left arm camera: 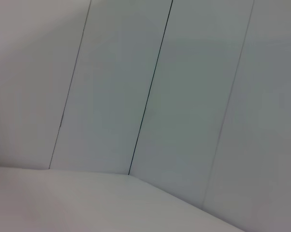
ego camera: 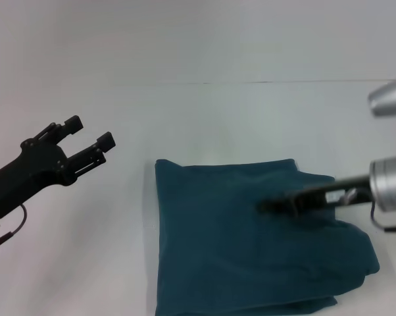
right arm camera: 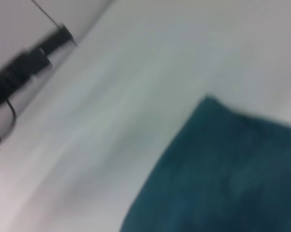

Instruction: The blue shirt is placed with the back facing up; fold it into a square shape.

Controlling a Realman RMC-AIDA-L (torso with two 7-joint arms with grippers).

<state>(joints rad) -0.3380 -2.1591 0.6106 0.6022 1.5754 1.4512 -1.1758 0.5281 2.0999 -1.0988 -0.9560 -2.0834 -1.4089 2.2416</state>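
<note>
I start at the left gripper (ego camera: 89, 131): its jaws stand parted with nothing between them, raised off the desk (ego camera: 86, 250) well to the left of the blue shirt (ego camera: 237, 250) — parked clear, I'd judge, so it doesn't snag cloth. The right gripper (ego camera: 277, 205) reaches in over the shirt's upper middle; whether its jaws are clenched or released I cannot tell, they blur into the fabric. The shirt lies on the desk as a rough rectangle, already doubled over, with a bulging layer along its right edge. From the right wrist view one shirt corner sits flat on the desk — a neat fold there.
</note>
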